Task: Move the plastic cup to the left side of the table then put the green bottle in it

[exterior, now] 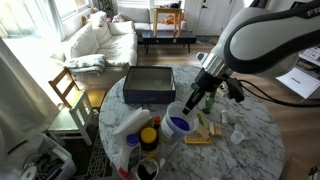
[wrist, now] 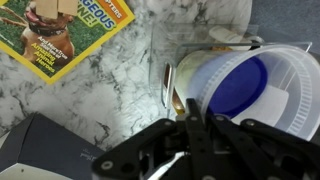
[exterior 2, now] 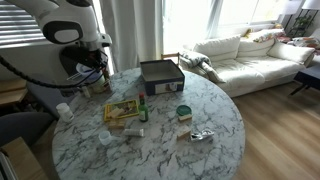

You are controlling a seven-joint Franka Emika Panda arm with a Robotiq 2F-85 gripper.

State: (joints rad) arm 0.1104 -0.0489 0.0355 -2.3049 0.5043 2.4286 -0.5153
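Note:
The plastic cup [wrist: 262, 95], whitish with a blue inside, fills the right of the wrist view. It also shows in both exterior views [exterior: 180, 122] [exterior 2: 86, 71], near the edge of the marble table [exterior 2: 200, 150]. My gripper [wrist: 190, 128] has its fingers pressed together on the cup's rim wall. The arm reaches over the table in both exterior views [exterior: 205, 88] [exterior 2: 97, 68]. The slim green bottle [exterior 2: 143, 111] stands upright next to a magazine, apart from the cup; it also shows in an exterior view [exterior: 211, 100].
A black box [exterior 2: 160, 75] [exterior: 150, 85] [wrist: 40, 150] lies toward the table's back. A yellow magazine [exterior 2: 122, 112] [wrist: 60, 35] lies flat nearby. A dark bottle with a red cap [exterior: 148, 137], a small lidded jar [exterior 2: 183, 112] and crumpled foil [exterior 2: 200, 135] also stand on the table.

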